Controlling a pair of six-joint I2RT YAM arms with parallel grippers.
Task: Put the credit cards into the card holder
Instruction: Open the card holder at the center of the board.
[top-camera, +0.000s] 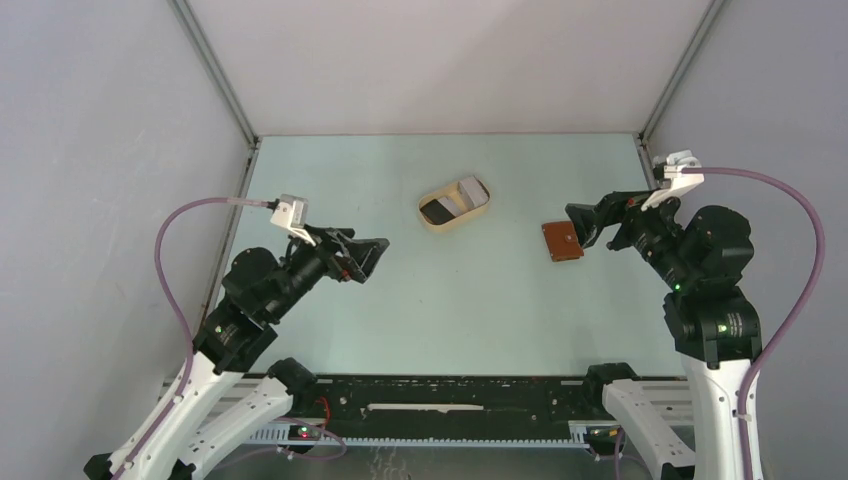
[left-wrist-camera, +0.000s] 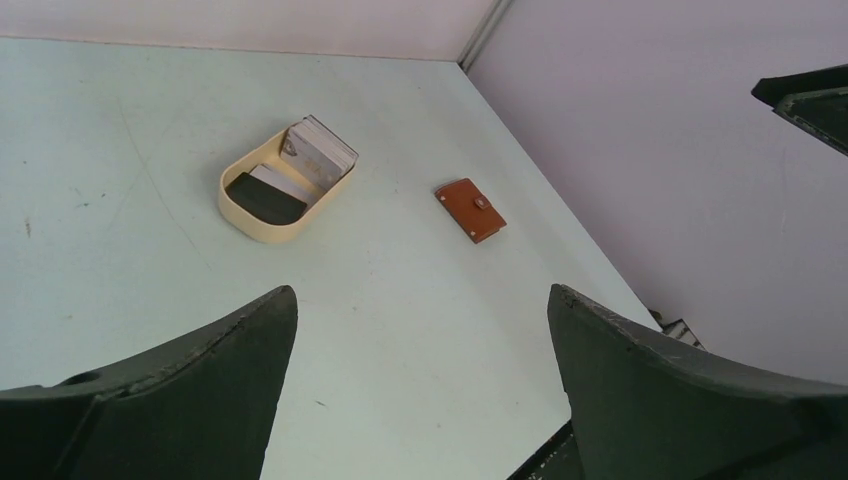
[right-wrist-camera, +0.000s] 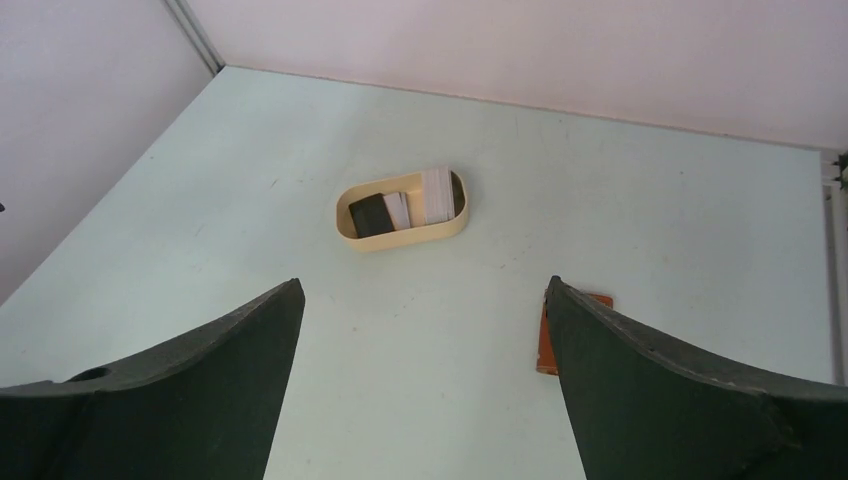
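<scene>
The credit cards (top-camera: 455, 199) (left-wrist-camera: 300, 165) (right-wrist-camera: 412, 204), black, grey and pale, lie in a beige oval tray (top-camera: 431, 219) (left-wrist-camera: 234, 206) (right-wrist-camera: 347, 225) at the table's middle back. The card holder (top-camera: 562, 240) (left-wrist-camera: 470, 209) (right-wrist-camera: 546, 343), a folded reddish-brown wallet with its tab shut, lies flat to the tray's right. My right gripper (top-camera: 582, 224) (right-wrist-camera: 424, 290) hovers open just right of the card holder, whose right part is hidden behind one finger in the right wrist view. My left gripper (top-camera: 370, 257) (left-wrist-camera: 422, 292) hangs open at the left, well short of the tray, empty.
Grey walls enclose the pale green table (top-camera: 440, 310) on three sides, with metal corner posts (top-camera: 215, 75) at the back. The right wall runs to the right of the card holder. A black rail (top-camera: 440, 400) lines the near edge between the arm bases.
</scene>
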